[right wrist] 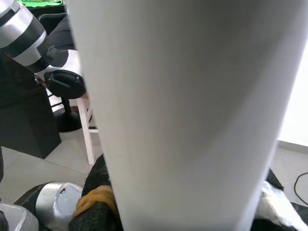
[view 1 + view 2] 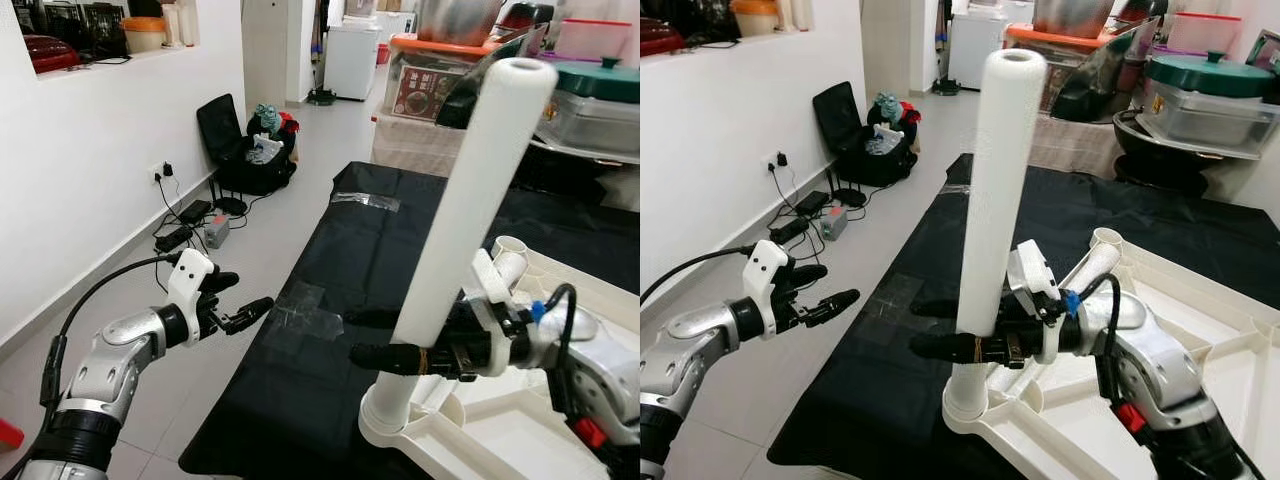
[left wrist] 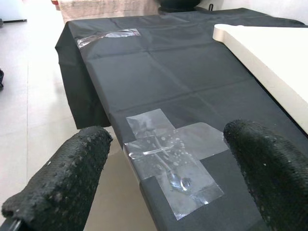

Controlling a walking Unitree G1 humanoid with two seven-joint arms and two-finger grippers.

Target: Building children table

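- Right gripper [image 2: 940, 330] — fingers closed around the white leg [image 2: 995, 190], low on its shaft.
- Leg stands nearly upright, its foot seated in a corner socket [image 2: 966, 403] of the upturned white tabletop [image 2: 1200, 300].
- Tabletop lies on a black cloth [image 2: 330, 270]; a second leg [image 2: 1092, 262] lies on the tabletop behind the right gripper.
- Left gripper [image 2: 238, 300] hovers just off the cloth's edge — fingers spread, holding nothing.
- Clear tape [image 3: 173, 159] patches the cloth there.

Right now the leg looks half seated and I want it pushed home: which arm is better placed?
Right: the right gripper already clamps the white leg above its corner socket; the left gripper hovers open, off the table.
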